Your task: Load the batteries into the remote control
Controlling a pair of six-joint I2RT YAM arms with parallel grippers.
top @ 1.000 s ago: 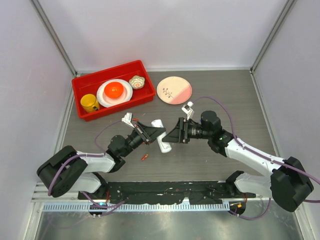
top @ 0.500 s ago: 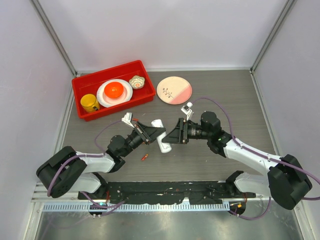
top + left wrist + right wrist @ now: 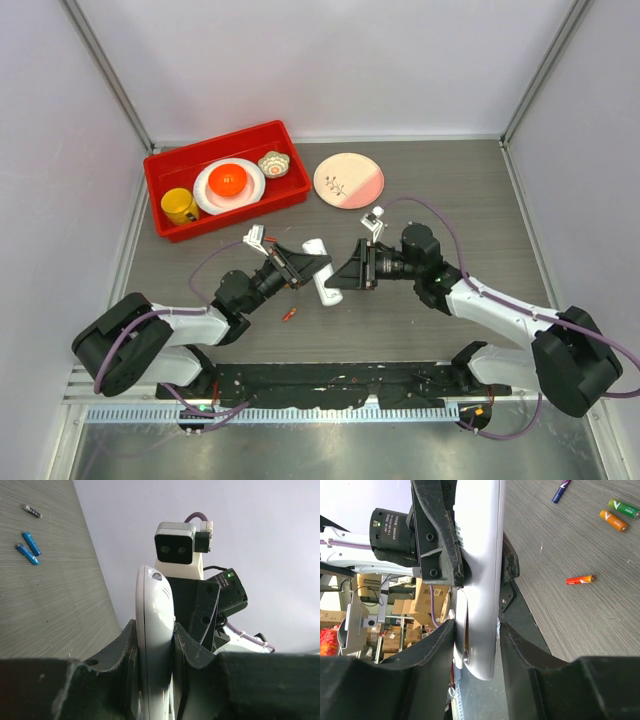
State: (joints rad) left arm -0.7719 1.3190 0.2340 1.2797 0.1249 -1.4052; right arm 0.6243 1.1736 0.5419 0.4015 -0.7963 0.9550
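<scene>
Jaws of the left gripper are pressing hard on both broad faces of the remote control. They are pinching it near one end and holding it edge-on above the table, between the two arms. Jaws of the right gripper are straddling the remote's other end, one finger to each face. In the right wrist view one finger appears to be touching the casing while a sliver of gap is showing at the other. I cannot tell whether that second grip is made.

The batteries are lying loose on the table, none of them in either gripper. An orange-red cell is lying nearest, green, orange and dark ones are lying beyond it, and a blue pair is showing in the left wrist view. The open battery bay is showing only side-on, so its contents cannot be reported.

Assessment: loading is not yet begun, and the step in hand looks like securing the remote between both arms. To do it well, the right fingers should be seating squarely on the flat faces, clear of the left fingers. Pressure should be applied evenly, so that the slim, smooth casing is neither twisting nor sliding out. The left grip should not be eased until the right one is proven firm. The bay side should be ending up accessible.
</scene>
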